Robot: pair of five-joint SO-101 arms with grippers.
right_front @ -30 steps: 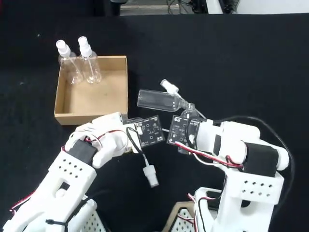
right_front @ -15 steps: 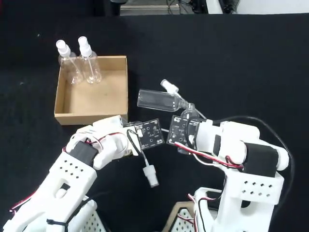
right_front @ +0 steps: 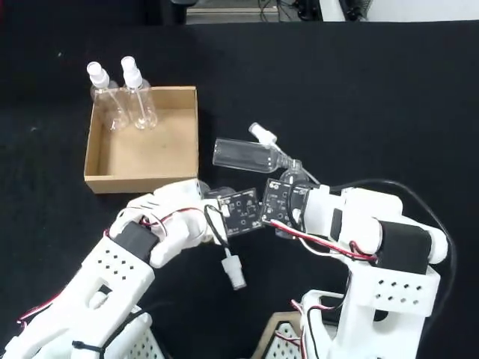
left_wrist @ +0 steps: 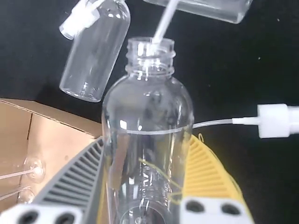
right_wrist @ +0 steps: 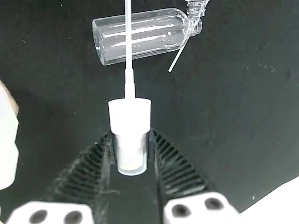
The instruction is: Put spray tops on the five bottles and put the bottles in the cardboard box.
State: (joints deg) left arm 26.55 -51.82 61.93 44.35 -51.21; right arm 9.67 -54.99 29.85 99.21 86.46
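left gripper (left_wrist: pixel 145 142): closed on the body of an open bottle (left_wrist: pixel 147 102). The neck is clear of the jaws and points at the other arm.
right gripper (right_wrist: pixel 131 135): clamped on a spray top (right_wrist: pixel 130 116), with its dip tube (right_wrist: pixel 127 46) sticking out front toward that bottle.
mating: in the left wrist view the tube tip sits at the bottle mouth and looks just inside. The top itself is well short of the neck.
step: my read is insertion under way, top not seated yet.
cardboard box (right_front: pixel 141 182): on the table (right_front: pixel 389 97) beside the left arm. Two topped bottles (right_front: pixel 139 105) are at its far corner, so three are left to do, counting this one.
lying bottles (right_front: pixel 241 155): two on the table just past the grippers. One has a white top at its neck; can't tell if it's seated.
loose spray top (right_front: pixel 235 272): on the table near the arm bases, tube attached.
risk 1: the tube is thin and bendy. Any offset or tilt between the arms and it snags on the rim, bows, or pops out.
risk 2: the bottle is smooth, clear and held mid-body. Axial push from the top could slide or pivot it in the jaws.
risk 3: the top is gripped only by its sides. A cocked approach could jam it on the threads or twist it in the fingers.
risk 4: the lying bottles are close. A sweep by either arm could roll them away.
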